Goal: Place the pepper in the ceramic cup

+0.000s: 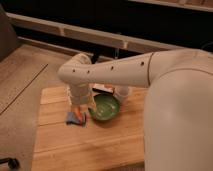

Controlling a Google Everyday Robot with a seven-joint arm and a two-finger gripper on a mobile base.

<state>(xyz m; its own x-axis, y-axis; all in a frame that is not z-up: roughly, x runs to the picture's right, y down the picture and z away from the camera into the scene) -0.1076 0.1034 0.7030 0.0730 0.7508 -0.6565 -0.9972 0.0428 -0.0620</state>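
Note:
My gripper (pixel 81 109) hangs from the white arm (pixel 115 70) and reaches down at the left side of the wooden table (pixel 70 145). It is just left of the green bowl (pixel 105 108) and right over the blue sponge (pixel 74 119). A small orange-red pepper (pixel 80 116) shows at the gripper's tip, on or just above the sponge; I cannot tell whether it is held. The white ceramic cup (pixel 123 93) stands behind the bowl's right rim, partly hidden by the arm.
The green bowl sits mid-table between the gripper and the cup. My arm's large white body (pixel 180 115) covers the table's right side. A concrete floor (pixel 20 85) lies to the left, and a dark wall with a pale ledge (pixel 75 34) runs behind.

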